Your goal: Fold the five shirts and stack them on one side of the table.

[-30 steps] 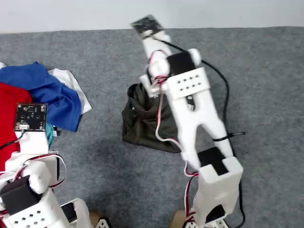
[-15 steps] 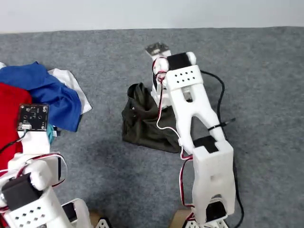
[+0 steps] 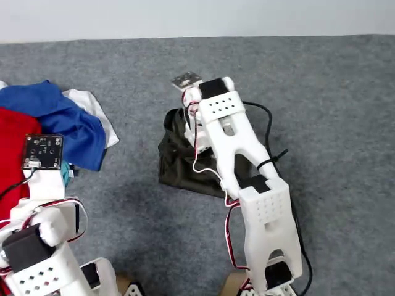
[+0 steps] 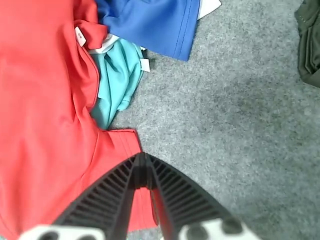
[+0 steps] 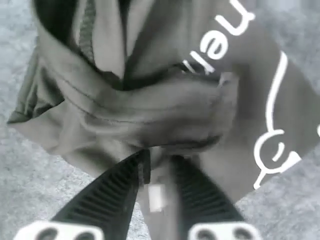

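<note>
A dark olive shirt with white print lies crumpled mid-table, and the right arm stretches over it. In the right wrist view my right gripper is shut on a bunched fold of this dark shirt, with a white label between the fingers. At the left edge lies a pile with a red shirt, a blue shirt, a white shirt and a teal shirt. My left gripper is shut with nothing in it and hangs over the hem of the red shirt.
Grey carpet-like cloth covers the table, with bare room to the right of the right arm and along the far edge. A black cable runs beside the right arm. The left arm's base stands at the near left.
The right arm has drawn back toward its base and a little left, bringing its wrist from beyond the dark shirt to over its far edge. The left arm has not moved.
</note>
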You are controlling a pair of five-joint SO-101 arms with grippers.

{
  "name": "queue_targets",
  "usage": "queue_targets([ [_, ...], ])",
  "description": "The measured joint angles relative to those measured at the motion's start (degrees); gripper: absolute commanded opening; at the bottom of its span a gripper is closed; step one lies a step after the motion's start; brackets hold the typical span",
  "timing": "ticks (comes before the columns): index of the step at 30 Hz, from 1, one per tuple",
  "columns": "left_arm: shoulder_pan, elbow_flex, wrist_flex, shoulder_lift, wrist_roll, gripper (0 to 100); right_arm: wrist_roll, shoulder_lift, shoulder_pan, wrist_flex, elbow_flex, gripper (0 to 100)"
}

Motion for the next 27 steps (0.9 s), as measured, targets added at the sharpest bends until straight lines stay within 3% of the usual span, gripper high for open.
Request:
queue_targets([
  [9,0.00,0.00,0.00,0.00,0.00,0,2.02,-1.93,-3.34,1.67,0.00,1.0],
  [18,0.00,0.00,0.00,0.00,0.00,0,9.49,-5.89,-14.42,1.67,8.18,2.2],
  [24,0.00,0.00,0.00,0.00,0.00,0,10.73,-6.59,-16.26,1.67,8.44,26.0],
  [27,0.00,0.00,0.00,0.00,0.00,0,10.73,-10.29,-14.86,1.67,8.44,29.4],
])
